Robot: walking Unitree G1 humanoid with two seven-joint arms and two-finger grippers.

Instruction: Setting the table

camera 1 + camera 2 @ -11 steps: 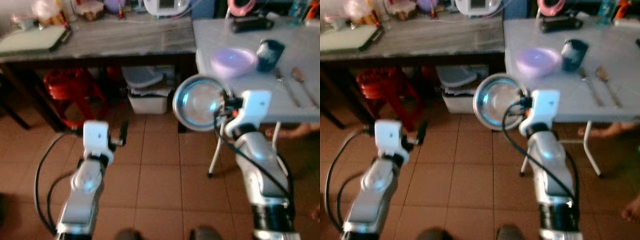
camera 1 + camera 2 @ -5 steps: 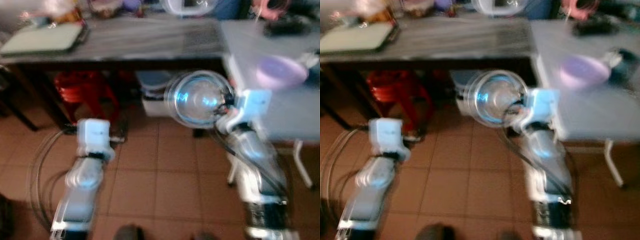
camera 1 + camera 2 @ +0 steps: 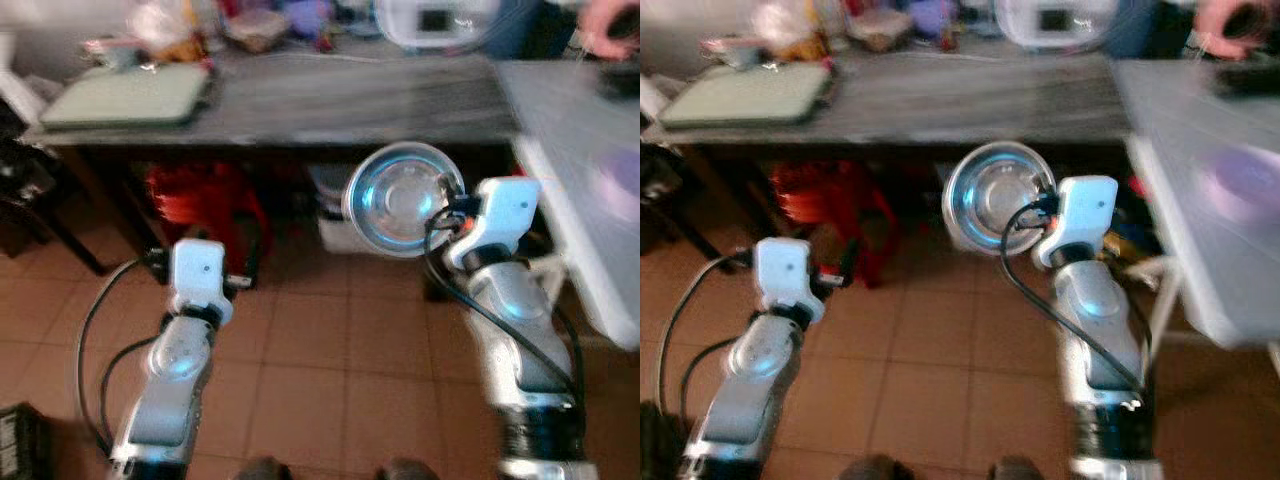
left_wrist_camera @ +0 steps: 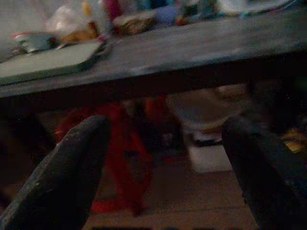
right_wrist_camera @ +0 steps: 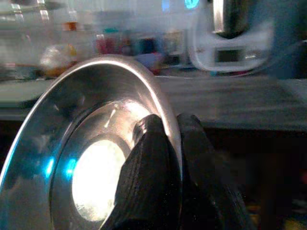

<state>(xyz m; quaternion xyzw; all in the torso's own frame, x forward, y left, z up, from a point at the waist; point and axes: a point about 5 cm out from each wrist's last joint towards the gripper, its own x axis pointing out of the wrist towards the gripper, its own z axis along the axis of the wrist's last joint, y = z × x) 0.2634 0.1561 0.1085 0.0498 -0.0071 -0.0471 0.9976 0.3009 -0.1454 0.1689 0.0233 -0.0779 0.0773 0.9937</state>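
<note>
A round steel bowl (image 3: 398,200) hangs tilted on its side in front of the dark counter, its hollow facing me. My right gripper (image 3: 447,203) is shut on its rim; in the right wrist view the two black fingers (image 5: 149,163) pinch the bowl's edge (image 5: 96,143). My left gripper (image 4: 168,129) is held at about table-top height at my left, open, with nothing between its fingers. The grey dining table (image 3: 575,130) lies at the far right, with a blurred purple bowl (image 3: 625,178) on it.
A long dark counter (image 3: 330,95) runs across ahead, holding a green tray (image 3: 125,95), a white appliance (image 3: 435,18) and clutter. Under it stand a red stool (image 3: 200,200) and a white box (image 3: 1130,245). Brown floor tiles (image 3: 330,380) lie between my arms.
The camera has swung left, so the grey table has slid to the right edge. The bowl stays pinched in my right gripper. The left arm holds the same pose.
</note>
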